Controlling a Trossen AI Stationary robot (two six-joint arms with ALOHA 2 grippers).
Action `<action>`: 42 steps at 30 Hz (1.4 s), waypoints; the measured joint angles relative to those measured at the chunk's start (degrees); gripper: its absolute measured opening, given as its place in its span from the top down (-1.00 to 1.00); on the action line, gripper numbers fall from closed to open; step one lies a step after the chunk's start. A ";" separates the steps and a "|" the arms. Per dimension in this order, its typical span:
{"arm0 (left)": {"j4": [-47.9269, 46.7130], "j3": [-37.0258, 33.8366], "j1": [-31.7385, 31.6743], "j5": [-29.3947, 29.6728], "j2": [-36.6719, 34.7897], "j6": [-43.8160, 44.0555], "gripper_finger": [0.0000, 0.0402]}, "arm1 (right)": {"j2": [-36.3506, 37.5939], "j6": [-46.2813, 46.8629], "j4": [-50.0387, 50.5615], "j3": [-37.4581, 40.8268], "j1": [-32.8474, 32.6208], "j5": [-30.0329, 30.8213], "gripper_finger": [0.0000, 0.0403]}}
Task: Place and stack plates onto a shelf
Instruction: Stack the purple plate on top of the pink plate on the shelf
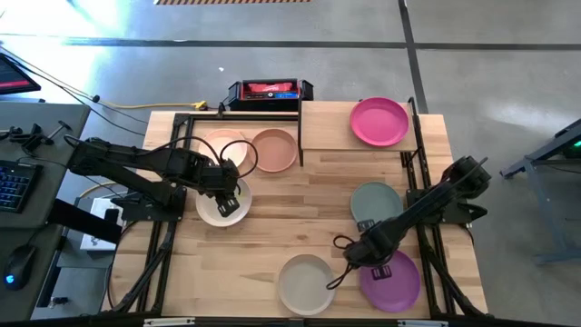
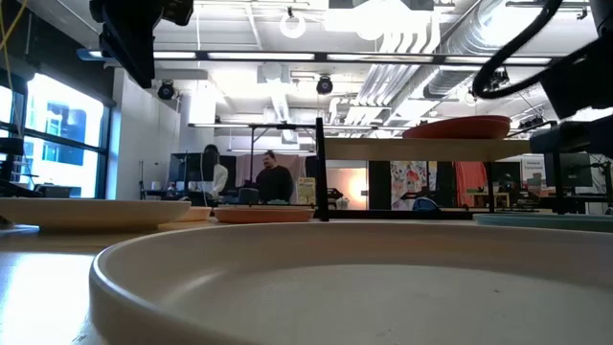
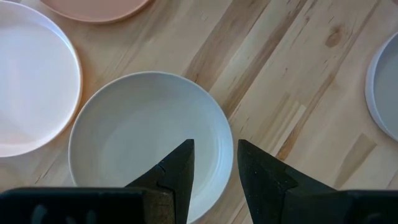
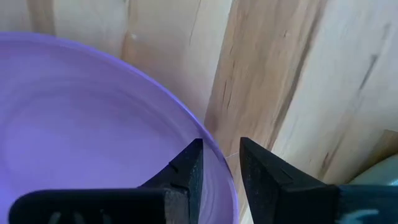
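The light-wood shelf stands at the table's far right with a magenta plate lying on it. The other plates lie flat on the tabletop. My left gripper is open above an off-white plate, one finger over its inside and one over its rim. My right gripper is open, close over the purple plate, with the plate's far-left rim between the fingers. A cream plate, a peach plate, a sage green plate and a pale plate lie untouched. My right gripper has one finger over the inside and one outside the purple plate's far-left rim, coming from above; whether the fingers touch the rim I cannot tell. The plate lies flat on the table. My left gripper touches nothing.
A black-and-red box stands beyond the table's far edge. The shelf's black legs stand beside the peach plate. Bare wood shows in the table's middle. People stand in the room beyond.
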State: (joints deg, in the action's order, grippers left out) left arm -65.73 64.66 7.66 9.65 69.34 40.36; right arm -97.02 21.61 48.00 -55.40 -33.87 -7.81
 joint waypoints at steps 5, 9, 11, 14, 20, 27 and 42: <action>-0.01 0.00 -0.01 -0.01 0.00 -0.02 0.44 | -1.76 2.12 -0.06 0.00 0.00 -0.96 0.58; -0.02 0.00 -0.02 0.00 0.00 -0.04 0.44 | -1.76 2.51 0.20 0.00 0.00 -1.17 0.69; 0.00 0.00 -0.02 0.00 0.00 -0.04 0.44 | -1.74 2.35 0.42 0.00 0.07 -2.22 0.82; -0.02 0.00 -0.02 0.00 0.00 -0.04 0.44 | -1.59 2.36 0.60 -0.02 0.04 -3.39 0.96; -0.02 0.00 -0.02 0.02 0.00 -0.04 0.44 | -1.19 3.89 1.32 -0.02 0.11 -5.07 0.99; -0.02 0.00 -0.02 0.04 0.00 -0.04 0.44 | 2.52 8.07 2.53 -0.02 0.11 -6.38 1.00; 0.02 0.00 -0.02 0.17 0.00 -0.04 0.44 | 17.98 32.31 5.06 -0.01 2.38 -1.70 1.00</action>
State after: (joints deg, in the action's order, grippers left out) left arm -65.71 64.66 7.64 9.82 69.34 40.32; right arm -79.04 53.92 53.06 -55.41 -31.49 -9.51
